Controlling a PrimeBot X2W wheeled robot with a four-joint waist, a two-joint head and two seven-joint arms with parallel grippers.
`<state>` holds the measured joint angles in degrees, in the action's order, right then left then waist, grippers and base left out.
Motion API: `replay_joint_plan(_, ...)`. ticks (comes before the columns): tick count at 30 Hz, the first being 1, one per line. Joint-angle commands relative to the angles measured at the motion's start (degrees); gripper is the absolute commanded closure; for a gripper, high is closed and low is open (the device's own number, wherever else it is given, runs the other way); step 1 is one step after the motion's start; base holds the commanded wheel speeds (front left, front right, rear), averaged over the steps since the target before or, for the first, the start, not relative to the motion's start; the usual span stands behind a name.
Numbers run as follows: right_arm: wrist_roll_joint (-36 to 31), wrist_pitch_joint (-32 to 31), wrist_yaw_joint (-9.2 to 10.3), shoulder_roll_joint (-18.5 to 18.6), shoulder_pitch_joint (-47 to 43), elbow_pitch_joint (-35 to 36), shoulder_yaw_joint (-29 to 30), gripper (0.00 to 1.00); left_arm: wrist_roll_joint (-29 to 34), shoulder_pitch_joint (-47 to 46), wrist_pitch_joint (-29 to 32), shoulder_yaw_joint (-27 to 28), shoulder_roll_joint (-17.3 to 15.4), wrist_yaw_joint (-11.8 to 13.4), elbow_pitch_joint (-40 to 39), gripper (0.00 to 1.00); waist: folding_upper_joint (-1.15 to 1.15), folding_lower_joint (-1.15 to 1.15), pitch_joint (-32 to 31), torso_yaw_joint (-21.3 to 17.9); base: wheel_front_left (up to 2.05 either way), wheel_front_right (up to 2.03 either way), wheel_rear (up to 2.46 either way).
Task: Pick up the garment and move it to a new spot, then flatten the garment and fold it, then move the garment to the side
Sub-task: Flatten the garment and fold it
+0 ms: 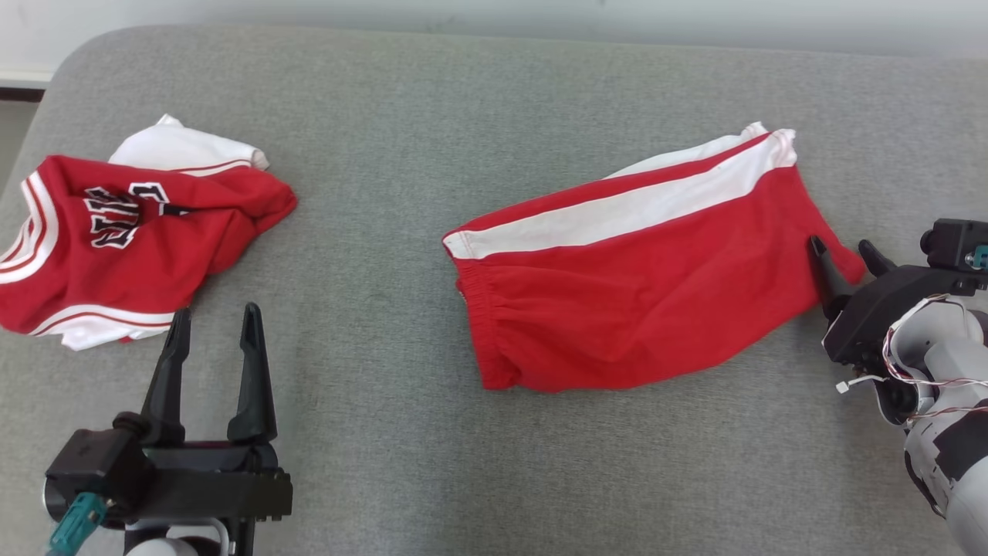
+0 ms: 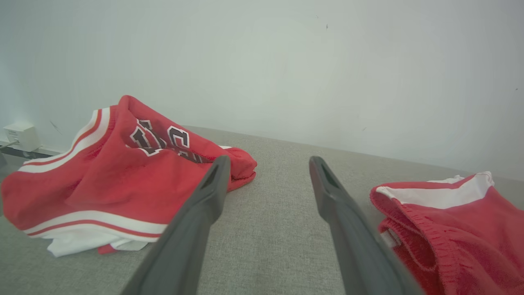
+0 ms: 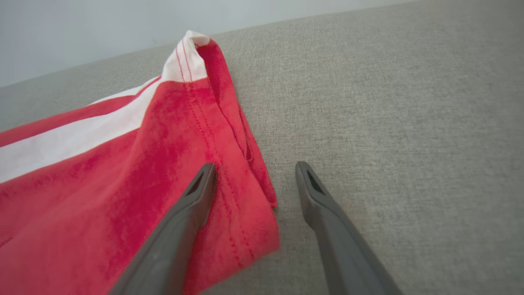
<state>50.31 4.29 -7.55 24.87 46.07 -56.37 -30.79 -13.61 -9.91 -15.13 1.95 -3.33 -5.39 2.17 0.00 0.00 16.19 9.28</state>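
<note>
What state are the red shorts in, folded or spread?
Folded: the red shorts lie flat, doubled leg over leg, with the white side stripe along the far edge.

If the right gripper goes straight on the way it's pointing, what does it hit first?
Most likely the red shorts: their hem corner lies between the open jaws of the right gripper, though its height above the cloth is unclear.

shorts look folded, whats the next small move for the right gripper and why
Probably close the right gripper on the hem corner of the red shorts. Its jaws stand open astride that corner, one finger on the fabric and one over the gray cushion. The shorts lie folded flat, so a grip there would start the move to the side.
</note>
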Motion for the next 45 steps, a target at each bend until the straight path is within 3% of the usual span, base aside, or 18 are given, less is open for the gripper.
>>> replay_joint_plan(1,0.06,0.11,0.13,-0.37,0.64,-1.1,-0.32,0.0,0.69,1.0,-0.01,0.39,0.26,-0.21,-0.11,0.0,0.0,0.0,0.37,0.86,0.0,0.0,0.0)
replay_joint_plan(6,1.44,-1.71,0.13,-1.66,0.16,-4.44,-0.91,0.0,0.95,1.05,-0.01,0.74,0.44,-0.79,0.65,0.0,0.0,0.0,0.57,1.58,0.0,0.0,0.0)
replay_joint_plan(7,1.71,-1.75,0.13,-1.93,0.13,-4.61,-1.16,0.71,0.55,0.91,-0.01,0.69,0.45,-0.85,0.78,0.0,0.0,0.0,0.55,1.64,0.0,0.0,0.0)
replay_joint_plan(8,2.1,-1.64,0.13,-2.24,0.09,-4.51,-1.35,1.0,0.36,0.83,-0.01,0.69,0.44,-0.87,0.92,0.0,0.0,0.0,0.51,1.62,0.0,0.0,0.0)
replay_joint_plan(17,7.17,2.26,0.13,-1.87,-3.1,-2.62,-0.26,1.0,1.42,3.02,-0.01,1.51,0.44,-0.95,2.3,0.0,0.0,0.0,-4.05,-1.51,0.0,0.0,0.0)
replay_joint_plan(25,11.9,4.22,0.13,2.9,-10.41,1.22,0.33,1.0,2.43,6.01,-0.01,3.23,0.44,-1.4,2.83,0.0,0.0,0.0,-8.52,-4.75,0.0,0.0,0.0)
replay_joint_plan(31,14.15,5.38,0.13,7.19,-13.04,1.75,1.75,1.0,2.24,5.81,-0.02,2.89,0.42,-1.47,2.0,0.0,0.0,0.0,-7.61,-5.9,0.0,0.0,0.0)
replay_joint_plan(38,14.45,7.14,0.13,6.7,-11.55,4.31,1.8,1.0,1.68,5.09,-0.01,3.28,0.42,-1.7,2.37,0.0,0.0,0.0,-7.49,-6.44,0.0,0.0,0.0)
replay_joint_plan(45,13.4,8.63,0.13,3.35,-11.74,13.44,-0.84,1.0,1.6,7.04,-0.01,3.33,0.43,-1.37,2.17,0.0,0.0,0.0,-9.53,-6.68,0.0,0.0,0.0)
